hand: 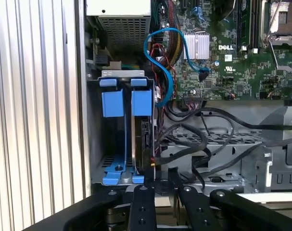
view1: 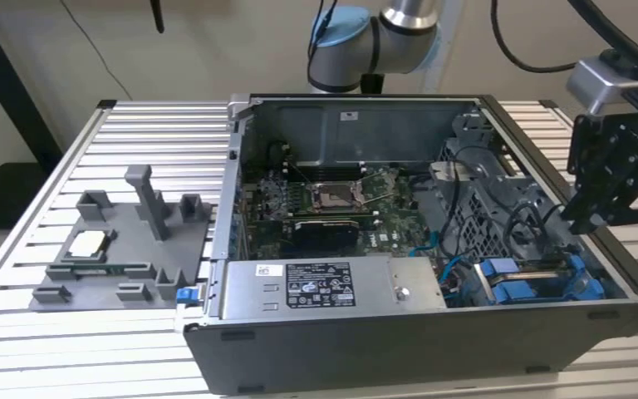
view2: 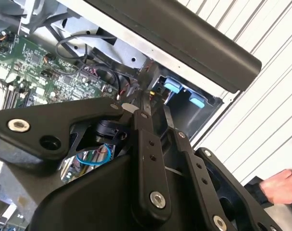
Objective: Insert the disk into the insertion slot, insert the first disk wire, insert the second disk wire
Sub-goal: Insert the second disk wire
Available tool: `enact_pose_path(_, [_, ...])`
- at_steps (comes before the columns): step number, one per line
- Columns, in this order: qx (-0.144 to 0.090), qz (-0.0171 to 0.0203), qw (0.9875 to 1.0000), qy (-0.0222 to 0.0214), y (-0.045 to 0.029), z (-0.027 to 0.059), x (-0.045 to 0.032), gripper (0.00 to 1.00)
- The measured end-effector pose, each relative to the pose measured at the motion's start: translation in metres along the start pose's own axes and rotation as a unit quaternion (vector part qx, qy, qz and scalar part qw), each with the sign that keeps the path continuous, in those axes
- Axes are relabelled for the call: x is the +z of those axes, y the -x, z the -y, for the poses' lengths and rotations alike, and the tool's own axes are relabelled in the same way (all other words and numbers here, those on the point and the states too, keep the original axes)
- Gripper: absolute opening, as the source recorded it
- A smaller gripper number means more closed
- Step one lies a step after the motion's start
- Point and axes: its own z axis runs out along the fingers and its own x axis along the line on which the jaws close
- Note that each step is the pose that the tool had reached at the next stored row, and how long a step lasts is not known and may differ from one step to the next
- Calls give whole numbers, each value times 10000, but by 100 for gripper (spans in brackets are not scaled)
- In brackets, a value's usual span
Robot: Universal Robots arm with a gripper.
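While hovering above the drive-bay corner of the computer case (view1: 408, 353), holding the gripper (view1: 581, 223) with jaws drawn together, facing the disk (hand: 145, 142) standing on edge in its blue carrier (hand: 141, 102) inside the insertion slot (hand: 118, 73)

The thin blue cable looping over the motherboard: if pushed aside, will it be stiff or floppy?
The blue cable curves in a loose loop, so it probably bends easily and springs partly back. It looks thin, so likely light. One end seems plugged into the motherboard, so pulling may strain it.
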Motion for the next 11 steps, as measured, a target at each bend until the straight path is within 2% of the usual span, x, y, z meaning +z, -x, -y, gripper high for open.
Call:
enact_pose_path(4, [0,2,10000,0,39,47,-4,26])
enact_pose_path(9, [1,8,10000,19,55,92,-67,26])
enact_pose_path(11, [2,28,10000,21,62,117,-68,26])
